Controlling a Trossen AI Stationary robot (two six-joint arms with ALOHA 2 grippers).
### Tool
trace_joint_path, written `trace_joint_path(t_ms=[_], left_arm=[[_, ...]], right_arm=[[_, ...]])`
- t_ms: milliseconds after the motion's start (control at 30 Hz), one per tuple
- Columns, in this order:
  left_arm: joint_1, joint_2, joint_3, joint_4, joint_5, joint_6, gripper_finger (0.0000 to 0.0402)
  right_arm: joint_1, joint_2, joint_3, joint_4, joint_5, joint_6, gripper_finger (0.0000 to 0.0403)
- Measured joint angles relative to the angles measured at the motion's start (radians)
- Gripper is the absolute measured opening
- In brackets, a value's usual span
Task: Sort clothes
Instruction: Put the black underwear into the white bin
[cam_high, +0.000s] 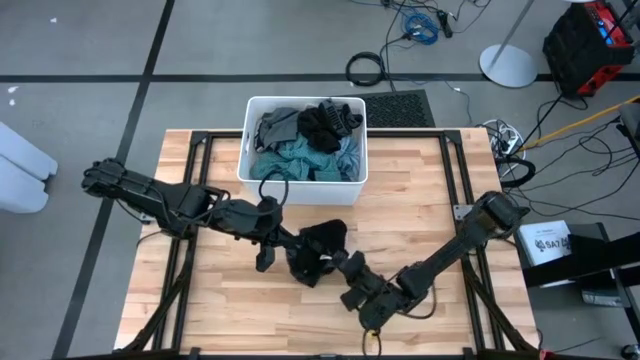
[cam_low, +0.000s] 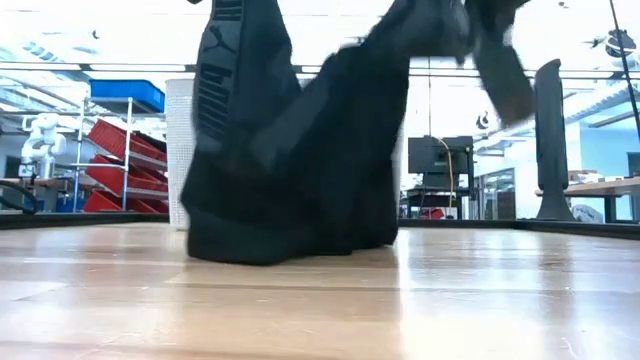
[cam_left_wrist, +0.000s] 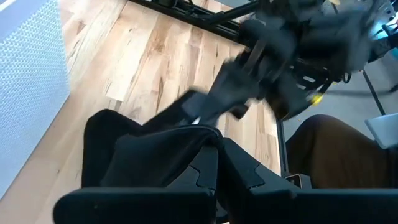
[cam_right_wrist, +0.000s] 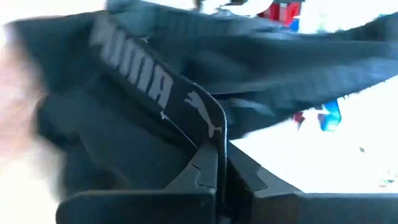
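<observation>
A black garment (cam_high: 320, 245) with a lettered waistband (cam_low: 215, 70) hangs between my two grippers near the table's middle, its lower end (cam_low: 280, 245) resting on the wood. My left gripper (cam_high: 280, 245) is shut on it from the table's left. My right gripper (cam_high: 345, 268) is shut on it from the near right. More clothes, grey, black, teal and blue (cam_high: 300, 135), lie heaped in the white bin (cam_high: 250, 150) at the far edge. My left gripper pinches a fold of the black fabric (cam_left_wrist: 202, 134) between its two fingers, slanting downward from the table's left. The cloth falls away below the fingers. My right gripper pinches the lettered waistband (cam_right_wrist: 208, 127) between its two fingers, nearly level, from the table's near right. The garment hangs below the band, its lower end on the table.
Bare wood (cam_high: 200, 300) lies to the near left and near right of the garment. Black frame rails (cam_high: 455, 170) run along the table's sides. Shelving and furniture stand in the room beyond the far edge.
</observation>
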Motion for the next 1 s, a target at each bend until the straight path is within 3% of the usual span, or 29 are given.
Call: trace_joint_path(t_ms=[267, 433, 533, 800, 1000], left_arm=[[0.000, 0.001, -0.003, 0.006, -0.003, 0.000, 0.0009], [0.000, 0.041, -0.026, 0.098, -0.009, 0.001, 0.0009], [0.000, 0.087, -0.027, 0.151, 0.020, 0.003, 0.0009], [-0.015, 0.174, -0.027, 0.289, 0.136, 0.061, 0.0009], [-0.021, 0.178, -0.027, 0.315, 0.136, 0.093, 0.0009]], right_arm=[[0.050, -0.220, 0.000, 0.005, -0.007, 0.050, 0.0001], [0.048, -0.317, 0.000, 0.028, -0.246, 0.187, 0.0000], [0.024, -0.336, 0.000, 0.045, -0.360, 0.278, 0.0000], [-0.029, -0.326, 0.000, 0.028, -0.391, 0.390, 0.0000], [-0.052, -0.326, 0.000, 0.026, -0.420, 0.446, 0.0005]])
